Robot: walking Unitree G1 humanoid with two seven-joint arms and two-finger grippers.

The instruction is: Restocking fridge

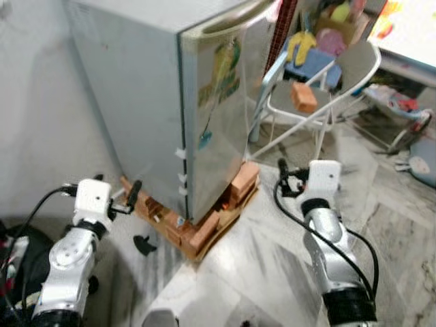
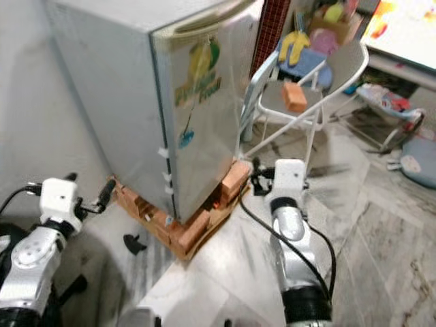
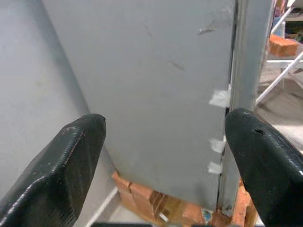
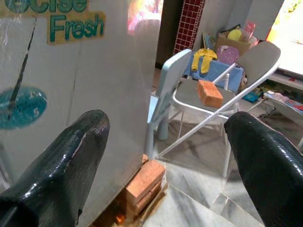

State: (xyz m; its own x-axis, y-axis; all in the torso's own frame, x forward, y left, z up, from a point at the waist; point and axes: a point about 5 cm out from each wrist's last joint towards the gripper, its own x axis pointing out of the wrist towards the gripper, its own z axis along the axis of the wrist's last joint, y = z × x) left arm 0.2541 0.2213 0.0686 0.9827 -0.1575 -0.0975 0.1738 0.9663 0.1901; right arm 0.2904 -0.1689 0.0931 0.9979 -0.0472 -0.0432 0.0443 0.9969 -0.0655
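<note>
Looking down through the left eye view, I've got the fridge (image 1: 170, 102) dead ahead, door closed, standing on a row of bricks (image 1: 204, 228) over the marble floor (image 1: 272, 272). My left gripper (image 1: 131, 194) is raised near the fridge's grey side, my right gripper (image 1: 285, 178) near its front corner, neither touching anything.

Right eye view, same scene: a white folding chair (image 2: 320, 88) stands beside the fridge with a single brick (image 2: 294, 97) on its seat.

Left wrist view now: both black fingers (image 3: 57, 175) spread wide, nothing between them, grey side panel and tape scraps (image 3: 218, 98) ahead.

Right wrist view: fingers (image 4: 61, 175) wide apart and empty, the "Fresh" sticker (image 4: 75, 26) on the door, the chair beyond.
</note>
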